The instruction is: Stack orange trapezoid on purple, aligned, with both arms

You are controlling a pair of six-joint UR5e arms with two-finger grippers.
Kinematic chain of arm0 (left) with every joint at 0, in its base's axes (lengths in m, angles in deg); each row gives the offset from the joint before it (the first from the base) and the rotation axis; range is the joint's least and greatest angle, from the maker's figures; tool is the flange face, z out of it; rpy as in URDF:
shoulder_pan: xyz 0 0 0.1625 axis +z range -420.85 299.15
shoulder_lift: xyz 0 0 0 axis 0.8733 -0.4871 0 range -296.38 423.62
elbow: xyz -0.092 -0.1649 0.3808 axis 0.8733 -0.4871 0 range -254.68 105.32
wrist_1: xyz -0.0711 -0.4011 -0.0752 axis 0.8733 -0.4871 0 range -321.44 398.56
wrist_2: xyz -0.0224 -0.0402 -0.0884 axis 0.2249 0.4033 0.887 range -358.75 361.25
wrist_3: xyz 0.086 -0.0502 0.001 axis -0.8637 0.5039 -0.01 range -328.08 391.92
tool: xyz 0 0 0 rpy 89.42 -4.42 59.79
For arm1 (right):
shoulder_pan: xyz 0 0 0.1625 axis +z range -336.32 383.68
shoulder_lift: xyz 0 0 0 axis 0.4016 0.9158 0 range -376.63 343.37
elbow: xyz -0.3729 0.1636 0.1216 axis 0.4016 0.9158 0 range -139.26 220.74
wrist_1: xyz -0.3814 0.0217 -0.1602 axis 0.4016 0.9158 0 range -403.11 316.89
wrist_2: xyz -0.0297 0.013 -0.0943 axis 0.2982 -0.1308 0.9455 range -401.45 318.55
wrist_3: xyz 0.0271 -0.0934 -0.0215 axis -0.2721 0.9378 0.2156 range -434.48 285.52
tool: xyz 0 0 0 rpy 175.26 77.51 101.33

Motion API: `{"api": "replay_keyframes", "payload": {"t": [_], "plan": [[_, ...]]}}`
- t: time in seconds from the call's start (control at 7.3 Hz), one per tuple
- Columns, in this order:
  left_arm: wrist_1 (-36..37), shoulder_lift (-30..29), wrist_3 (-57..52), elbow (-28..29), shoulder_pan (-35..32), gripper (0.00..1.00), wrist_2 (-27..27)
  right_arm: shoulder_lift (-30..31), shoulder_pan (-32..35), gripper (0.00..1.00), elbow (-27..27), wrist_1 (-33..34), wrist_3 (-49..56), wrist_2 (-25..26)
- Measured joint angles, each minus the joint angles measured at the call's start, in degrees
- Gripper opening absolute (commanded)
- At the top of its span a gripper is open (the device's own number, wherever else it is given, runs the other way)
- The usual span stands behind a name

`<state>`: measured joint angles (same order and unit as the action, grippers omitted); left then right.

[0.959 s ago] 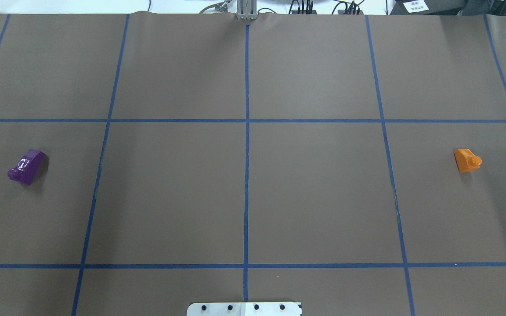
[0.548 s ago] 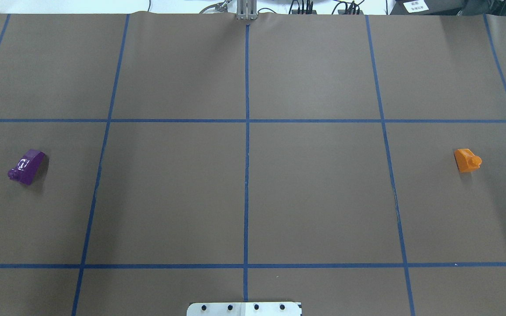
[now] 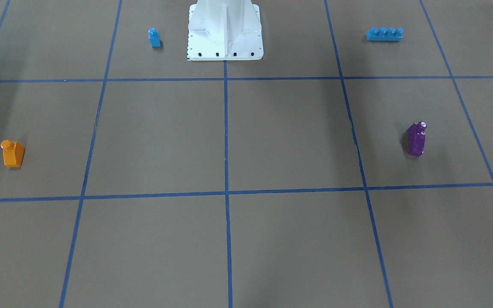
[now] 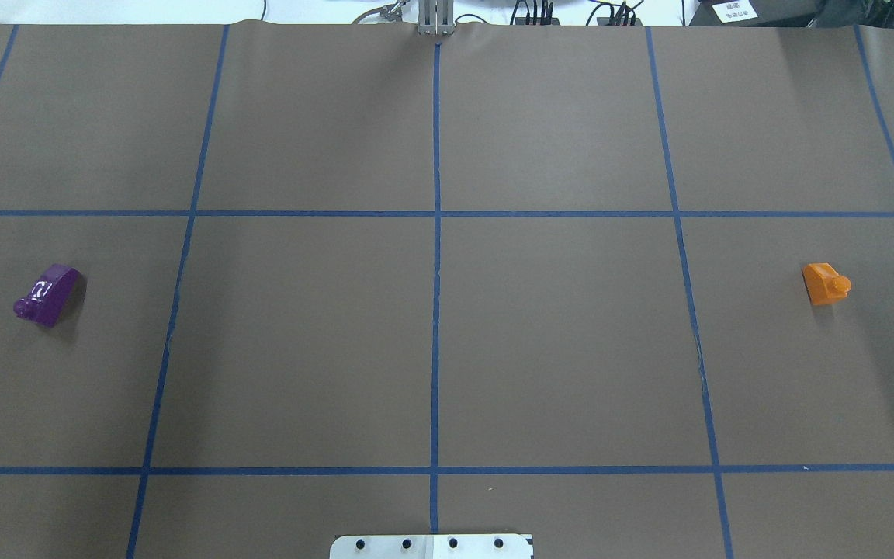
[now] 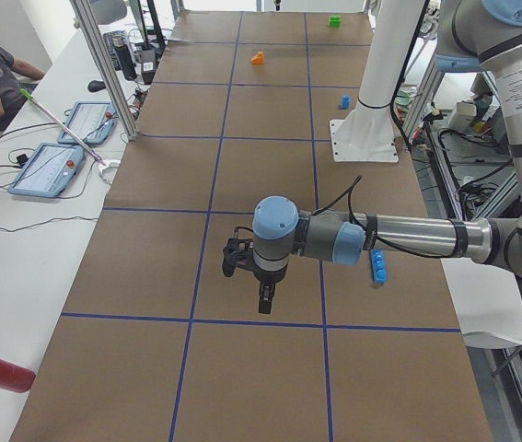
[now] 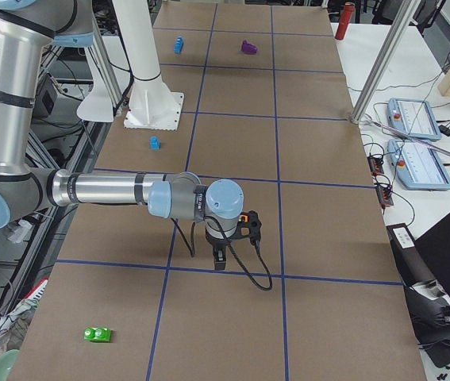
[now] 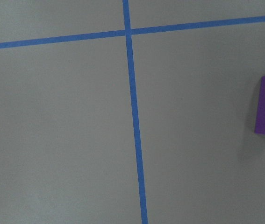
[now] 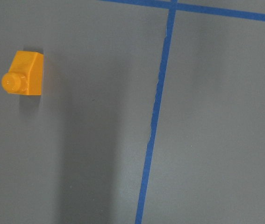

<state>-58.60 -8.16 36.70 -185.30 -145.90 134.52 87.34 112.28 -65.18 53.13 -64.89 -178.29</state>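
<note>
Nothing had moved since the earlier overhead pictures: both bricks lay on the same spots and no arm had come into that view. The purple brick (image 4: 47, 293) sat on the brown table (image 4: 299, 349) at the 9 o'clock side of the overhead view. The orange trapezoid (image 4: 827, 283) sat at the 3 o'clock side. They were well apart, with the blue tape grid (image 4: 436, 310) between them. In the front-facing view each stood with its single stud on top.

The left wrist camera caught the purple brick at 3 o'clock, cut by the frame's edge. The right wrist camera showed the orange trapezoid at 10 o'clock, beside a tape line.

The left arm (image 5: 399, 238) reached level over the table with the left gripper (image 5: 264, 302) pointing down. The right arm (image 6: 113, 190) was stretched the same way, the right gripper (image 6: 220, 259) also pointing down. Both pincers showed clearly only in the side views, so I could not tell whether either was wide or narrow. Neither touched a brick.

By the white pedestal (image 3: 225, 30), a small blue brick (image 3: 154, 37) stood at its 9 o'clock. A long blue brick (image 3: 384, 34) lay at its 3 o'clock. A green brick (image 6: 98, 334) lay at 7 o'clock in the right-side view.
</note>
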Motion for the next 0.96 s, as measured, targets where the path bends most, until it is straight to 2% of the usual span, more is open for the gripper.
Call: {"api": "replay_keyframes", "payload": {"t": [0.96], "plan": [[-1.9, -0.5, 0.1, -0.5, 1.7, 1.00, 0.3, -0.1, 0.0, 1.00, -0.1, -0.1, -0.1, -0.1]]}}
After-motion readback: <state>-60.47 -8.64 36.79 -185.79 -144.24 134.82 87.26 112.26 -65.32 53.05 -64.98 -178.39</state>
